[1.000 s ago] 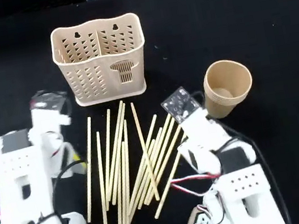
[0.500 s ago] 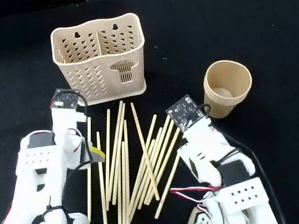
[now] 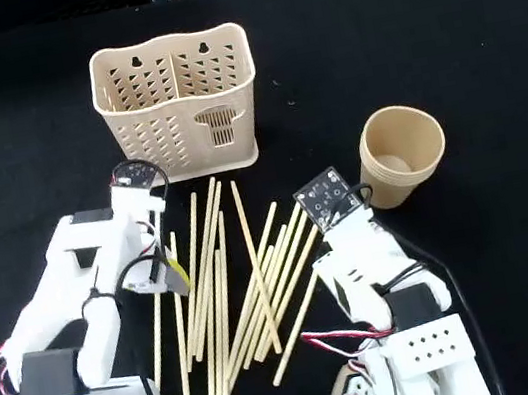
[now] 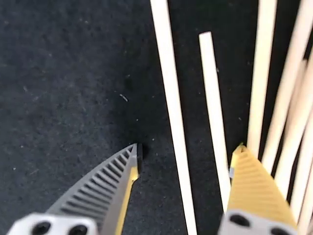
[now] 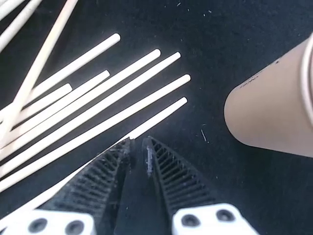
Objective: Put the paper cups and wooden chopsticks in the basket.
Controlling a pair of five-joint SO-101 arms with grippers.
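Wooden chopsticks (image 3: 226, 275) lie loose in a fan on the black table (image 3: 461, 43), in front of the upright basket (image 3: 178, 105) and outside it. The left gripper (image 4: 187, 149) is at the fan's left edge, just above the cloth. Its jaws are spread wide and straddle two sticks, and the shorter one lies just beside the yellow finger (image 4: 252, 181).

The right gripper (image 5: 137, 143) is at the fan's other side, fingers drawn together with nothing clamped, tips just short of the nearest stick ends. The stacked paper cups (image 3: 401, 154) stand upright near it. The right wrist view shows a faint mark on the cup wall, too small to read.
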